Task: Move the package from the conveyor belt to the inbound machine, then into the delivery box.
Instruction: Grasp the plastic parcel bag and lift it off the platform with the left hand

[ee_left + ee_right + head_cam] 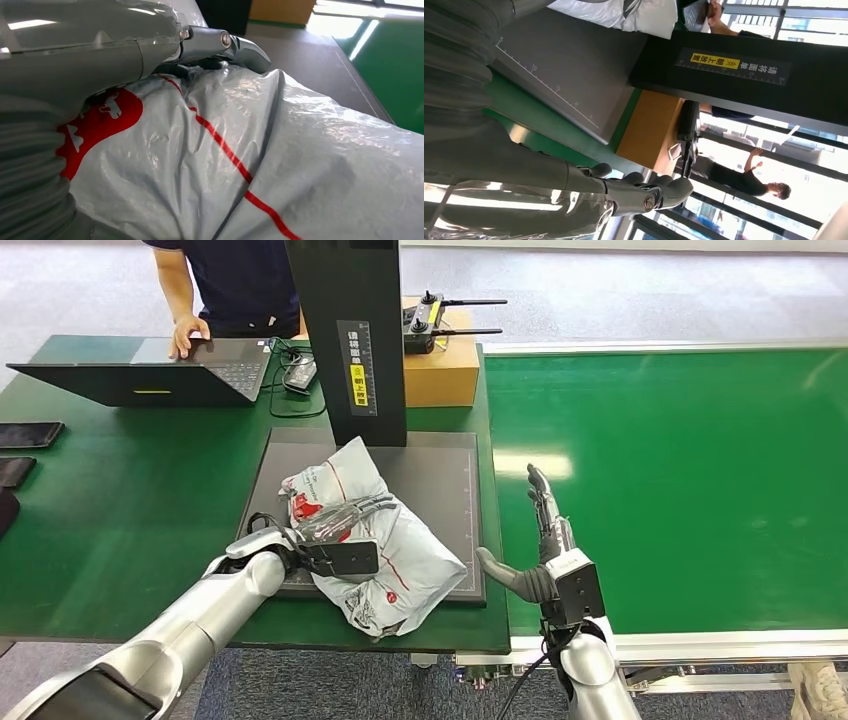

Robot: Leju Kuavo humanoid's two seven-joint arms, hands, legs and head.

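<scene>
Head view: the package (385, 540), a grey poly bag with red markings, is seen lying on the grey scanner plate (440, 470), its near end overhanging the plate's edge. The left hand (335, 540) is laid on the package, fingers over its top; a firm grasp cannot be confirmed. The right hand (545, 550) is held released, fingers apart, at the belt (680, 480) edge. A yellow label with small black characters is noted on the black column (350, 335); unreadable here.

Left wrist view: the package's far end is cut off; the red print is partly hidden by the hand.

Right wrist view: the label's characters are sideways and too small to read with certainty.
</scene>
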